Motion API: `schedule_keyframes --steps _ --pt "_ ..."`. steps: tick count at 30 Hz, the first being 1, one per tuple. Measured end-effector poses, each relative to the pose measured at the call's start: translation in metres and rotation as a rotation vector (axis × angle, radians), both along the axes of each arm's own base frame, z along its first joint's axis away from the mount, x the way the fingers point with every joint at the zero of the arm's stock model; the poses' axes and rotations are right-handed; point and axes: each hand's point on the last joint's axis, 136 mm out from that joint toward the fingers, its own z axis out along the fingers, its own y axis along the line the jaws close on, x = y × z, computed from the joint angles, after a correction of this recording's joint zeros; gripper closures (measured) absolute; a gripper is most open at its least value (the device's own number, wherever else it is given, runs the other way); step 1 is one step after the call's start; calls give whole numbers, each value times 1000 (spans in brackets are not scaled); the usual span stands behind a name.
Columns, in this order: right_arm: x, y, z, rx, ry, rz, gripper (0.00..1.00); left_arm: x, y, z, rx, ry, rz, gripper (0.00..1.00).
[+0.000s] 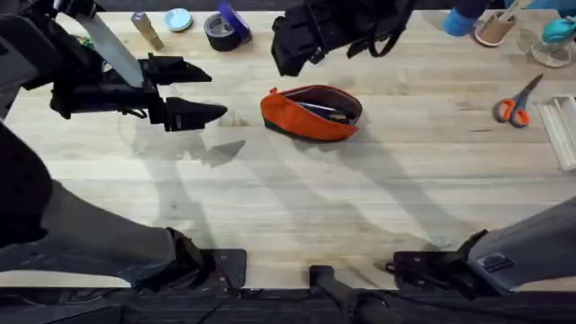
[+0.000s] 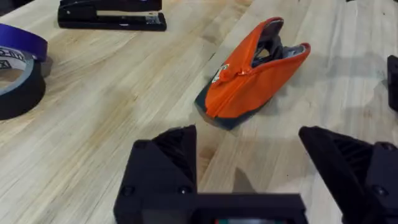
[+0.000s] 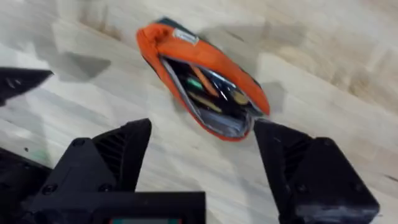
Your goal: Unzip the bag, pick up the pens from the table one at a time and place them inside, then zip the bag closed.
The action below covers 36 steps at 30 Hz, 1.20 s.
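Zipping the pouch shut looks like the job to do now, because no loose pens lie on the big pale wooden plank table (image 1: 297, 198) and thin sticks sit inside the open bag. Near the front, the tabletop is bare wood with soft shadows on it. Farther in, near the middle, lies the soft orange fabric pencil pouch with a dark blue bottom (image 1: 310, 113), its top zip open wide. In the right wrist view the pens (image 3: 208, 93) rest inside the pouch, some dark, with bits of green and orange. The left gripper (image 1: 214, 90) hangs to the left of the pouch, not touching it, and its two black fingers are spread wide apart. The right gripper (image 3: 202, 158) hangs above the pouch, also spread wide and holding nothing. To do this well, I think one gripper should hold one end of the pouch still while the other pinches the small zip tab and pulls slowly along the top. The soft pouch may slide or fold, so a firm hold matters. Farther back sit a black stapler (image 2: 112, 14), a roll of dark tape (image 1: 220, 31) and orange-handled scissors (image 1: 515, 104).
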Motion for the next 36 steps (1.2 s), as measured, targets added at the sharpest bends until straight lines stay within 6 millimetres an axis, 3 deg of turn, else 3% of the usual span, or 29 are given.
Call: schedule_keyframes --steps 6,12,25,30,36 --pt "12 33 2 48 -76 71 6 0 0 0 0 0 0 8" --pt "25 59 -15 58 -92 105 5 0 0 0 0 0 0 8" --pt "42 83 -54 68 -51 124 5 0 0 0 0 1 0 8" --pt "44 86 -78 41 -6 126 6 0 0 0 -1 1 0 8" --pt "44 88 -93 29 23 113 16 0 0 0 -2 3 0 8"
